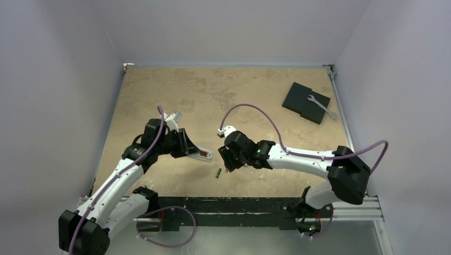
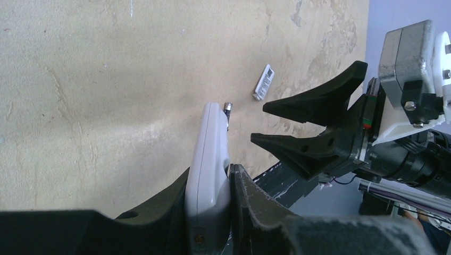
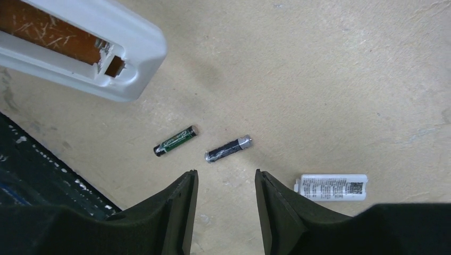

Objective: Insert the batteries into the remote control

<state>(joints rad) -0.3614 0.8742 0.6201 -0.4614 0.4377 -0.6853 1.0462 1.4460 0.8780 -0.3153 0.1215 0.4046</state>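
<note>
The white remote control (image 2: 208,154) is held off the table, edge up, with my left gripper (image 2: 210,171) shut on it. In the right wrist view the remote control (image 3: 114,50) shows its open back compartment. Two batteries lie on the table below it: a green-labelled one (image 3: 175,141) and a dark one with a silver end (image 3: 228,149). My right gripper (image 3: 226,180) hovers open just short of the dark battery, nothing between its fingers. From above, one battery (image 1: 218,172) shows beside the right gripper (image 1: 227,164), right of the remote (image 1: 199,154).
A small white battery cover (image 3: 332,187) lies on the table right of the right fingers. A black flat pad (image 1: 304,101) with a silver wrench (image 1: 322,107) on it sits at the far right. The black mounting rail (image 1: 234,204) runs along the near edge.
</note>
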